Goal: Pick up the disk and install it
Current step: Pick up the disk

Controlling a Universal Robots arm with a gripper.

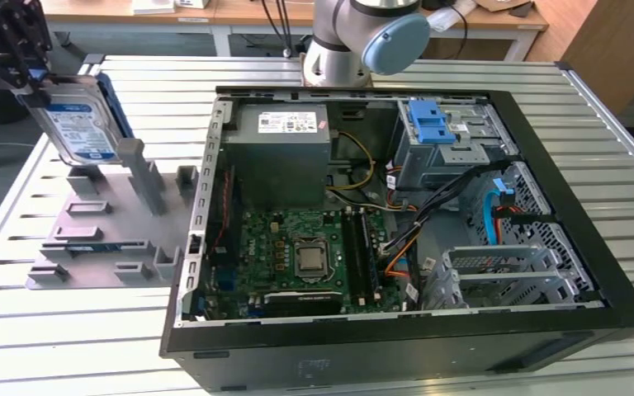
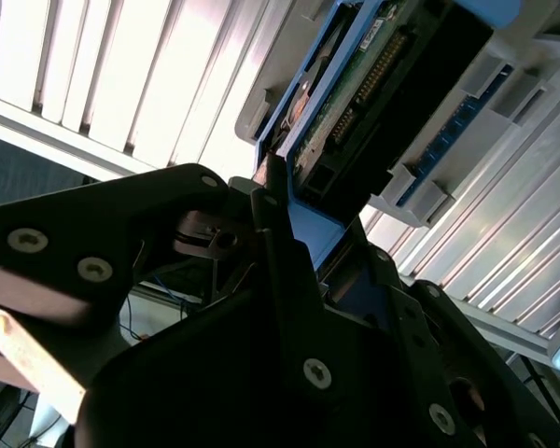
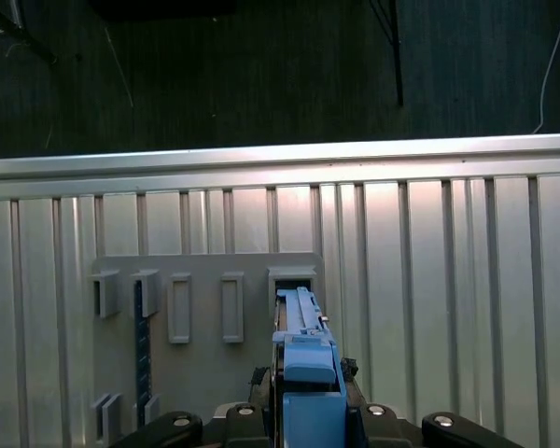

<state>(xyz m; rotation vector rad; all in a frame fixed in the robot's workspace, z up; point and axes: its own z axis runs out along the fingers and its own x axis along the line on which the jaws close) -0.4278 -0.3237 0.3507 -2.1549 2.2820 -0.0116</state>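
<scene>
At the exterior view's left, over the grey slotted rack (image 1: 108, 227), the tool (image 1: 33, 81) is gripping the disk (image 1: 80, 124) by its upper end, its fingers closed on the blue carrier. The disk is hanging nearly upright, well apart from the open computer case (image 1: 405, 334) and its drive cage (image 1: 471, 153). Rack and case are sitting on the slatted worktop (image 1: 63, 330).

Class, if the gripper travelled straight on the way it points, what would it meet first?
Probably the grey slotted holder: the gripper, shut on the disk, points down at it; depth is unclear.
</scene>
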